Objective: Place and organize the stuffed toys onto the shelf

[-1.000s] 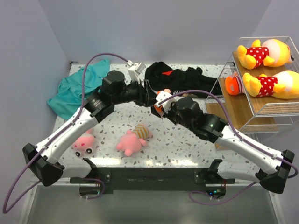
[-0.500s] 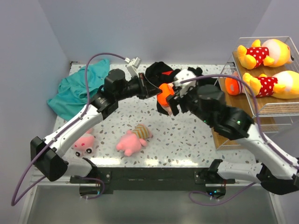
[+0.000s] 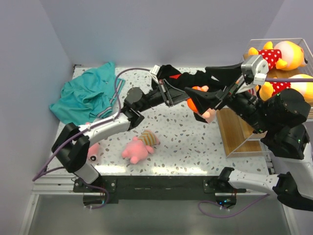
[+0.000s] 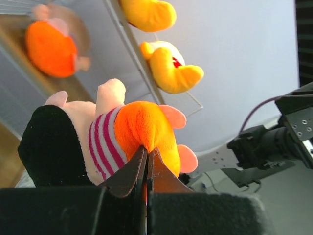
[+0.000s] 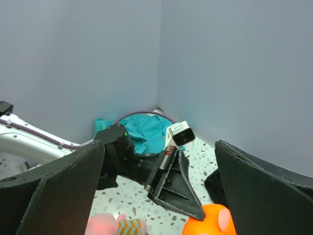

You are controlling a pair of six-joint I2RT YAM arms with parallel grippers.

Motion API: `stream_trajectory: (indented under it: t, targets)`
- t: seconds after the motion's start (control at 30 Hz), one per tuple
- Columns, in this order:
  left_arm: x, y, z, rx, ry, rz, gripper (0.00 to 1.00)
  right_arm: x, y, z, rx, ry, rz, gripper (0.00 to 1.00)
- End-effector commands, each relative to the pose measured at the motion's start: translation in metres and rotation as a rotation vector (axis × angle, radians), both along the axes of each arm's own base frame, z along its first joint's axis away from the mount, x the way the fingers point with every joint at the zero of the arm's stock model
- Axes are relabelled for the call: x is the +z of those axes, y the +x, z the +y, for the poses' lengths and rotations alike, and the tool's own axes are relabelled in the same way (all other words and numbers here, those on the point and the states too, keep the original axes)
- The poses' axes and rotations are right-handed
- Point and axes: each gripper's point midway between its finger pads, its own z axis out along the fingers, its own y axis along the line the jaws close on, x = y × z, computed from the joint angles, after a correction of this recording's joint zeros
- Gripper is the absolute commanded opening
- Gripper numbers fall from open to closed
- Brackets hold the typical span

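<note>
A black-haired doll (image 4: 105,139) in a pink striped top hangs in the air, and my left gripper (image 4: 146,152) is shut on its orange trousers. From above, the doll (image 3: 199,105) and left gripper (image 3: 189,100) are in mid-table, left of the shelf (image 3: 239,132). My right gripper (image 5: 156,196) stands wide open above the doll (image 5: 208,223), with nothing between its fingers. Two yellow bears (image 3: 276,55) (image 3: 293,88) in red dotted tops lie on the shelf's upper tiers. A pink pig (image 3: 138,147) in a striped top lies near the front edge. Another pig (image 3: 89,151) is partly hidden by my left arm.
A teal shirt (image 3: 85,95) is bunched at the back left. A black garment (image 3: 178,78) lies at the back middle, partly behind the arms. Another orange doll (image 4: 49,46) shows blurred on the shelf in the left wrist view. The raised right arm (image 3: 279,117) stands in front of the shelf.
The doll has passed from my right gripper to my left. The left shut on it and carried it right toward the shelf; the right opened wide and lifted away.
</note>
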Motion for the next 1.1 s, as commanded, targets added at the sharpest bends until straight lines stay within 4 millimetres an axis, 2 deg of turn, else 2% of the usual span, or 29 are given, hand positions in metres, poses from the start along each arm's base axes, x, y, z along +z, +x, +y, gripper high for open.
stream_trajectory:
  t: [0.0,0.1,0.17,0.3,0.37,0.43,0.47,0.5,0.57,0.6,0.67,0.97,1.07]
  targets:
    - [0.083,-0.033,0.006,-0.070,-0.307,-0.110,0.00,0.023,-0.015,-0.003,0.059,0.069,-0.053,0.98]
    - [0.081,-0.036,-0.007,-0.106,-0.382,-0.080,0.00,0.034,-0.022,-0.013,0.058,0.079,-0.081,0.99]
    - [0.085,-0.046,-0.012,-0.148,-0.431,-0.070,0.00,0.039,-0.028,-0.020,0.058,0.090,-0.095,0.99]
    - [0.072,-0.048,-0.034,-0.167,-0.467,-0.005,0.00,0.048,-0.038,-0.033,0.061,0.112,-0.121,0.99]
    - [0.073,-0.052,-0.040,-0.189,-0.502,0.015,0.00,0.053,-0.042,-0.041,0.055,0.124,-0.135,0.99]
    - [0.064,-0.051,-0.050,-0.205,-0.507,0.031,0.00,0.053,-0.045,-0.046,0.049,0.125,-0.140,0.99]
    - [0.070,-0.051,-0.053,-0.206,-0.526,0.025,0.00,0.054,-0.047,-0.049,0.046,0.130,-0.142,0.99]
    - [0.061,-0.046,-0.060,-0.202,-0.515,0.037,0.00,0.054,-0.048,-0.052,0.044,0.129,-0.143,0.99]
    - [0.067,-0.046,-0.063,-0.206,-0.551,0.036,0.00,0.053,-0.050,-0.055,0.045,0.129,-0.141,0.98]
    - [0.060,-0.044,-0.068,-0.213,-0.550,0.045,0.00,0.052,-0.053,-0.056,0.049,0.126,-0.141,0.99]
    - [0.060,-0.043,-0.076,-0.222,-0.557,0.044,0.00,0.050,-0.052,-0.058,0.044,0.120,-0.137,0.99]
    - [0.063,-0.038,-0.090,-0.233,-0.615,0.034,0.00,0.046,-0.055,-0.071,0.010,0.099,-0.145,0.99]
    - [0.052,-0.040,-0.100,-0.259,-0.623,0.060,0.00,0.042,-0.053,-0.074,-0.010,0.080,-0.148,0.99]
